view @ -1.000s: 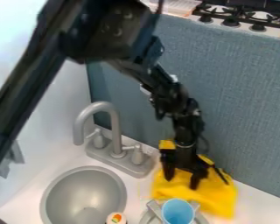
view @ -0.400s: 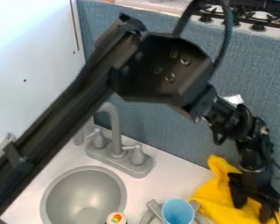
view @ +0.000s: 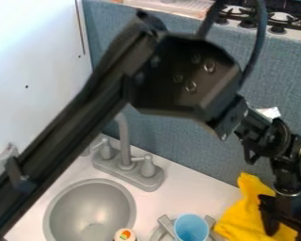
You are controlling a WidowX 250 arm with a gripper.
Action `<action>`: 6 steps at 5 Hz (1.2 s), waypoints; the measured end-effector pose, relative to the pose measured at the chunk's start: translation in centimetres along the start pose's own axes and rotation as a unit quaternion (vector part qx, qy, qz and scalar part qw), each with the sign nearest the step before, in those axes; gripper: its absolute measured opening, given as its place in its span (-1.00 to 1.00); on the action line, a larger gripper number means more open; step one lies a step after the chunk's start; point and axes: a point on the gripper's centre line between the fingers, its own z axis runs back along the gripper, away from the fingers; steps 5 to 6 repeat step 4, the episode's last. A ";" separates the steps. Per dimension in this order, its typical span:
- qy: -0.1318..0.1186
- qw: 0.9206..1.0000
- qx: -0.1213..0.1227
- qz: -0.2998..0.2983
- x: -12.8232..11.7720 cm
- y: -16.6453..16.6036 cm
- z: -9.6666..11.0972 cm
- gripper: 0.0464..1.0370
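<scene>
A single fixed camera stands above the near side of the white table (view: 181,183), looking down at a slant toward the far blue-grey fabric partition (view: 285,75) and, past its top, a black-grated stove (view: 266,19). It sits close: the thick black robot arm (view: 178,77) looms large across the view, and the near edge crops the round grey sink basin (view: 90,207).

My gripper (view: 285,233) is black, like my arm (view: 184,77). I see plain bright yellow on the cloth (view: 244,214), light blue on the cup (view: 191,228), grey on the sink (view: 90,209) and faucet (view: 125,146), white on the counter (view: 184,181), and a fine, mottled weave of blue-grey on the partition (view: 184,141).
</scene>
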 end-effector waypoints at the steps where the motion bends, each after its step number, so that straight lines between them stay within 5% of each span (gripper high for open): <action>1: -0.036 0.999 0.025 -0.005 -0.1 -0.3 5.5 0.93; 2: -0.019 0.999 0.046 0.003 -1.6 -0.1 8.1 0.93; 4: 0.066 0.998 0.009 -0.019 -7.7 -2.2 13.8 0.93; 6: 0.066 0.998 0.009 -0.019 -7.7 -2.2 13.8 0.93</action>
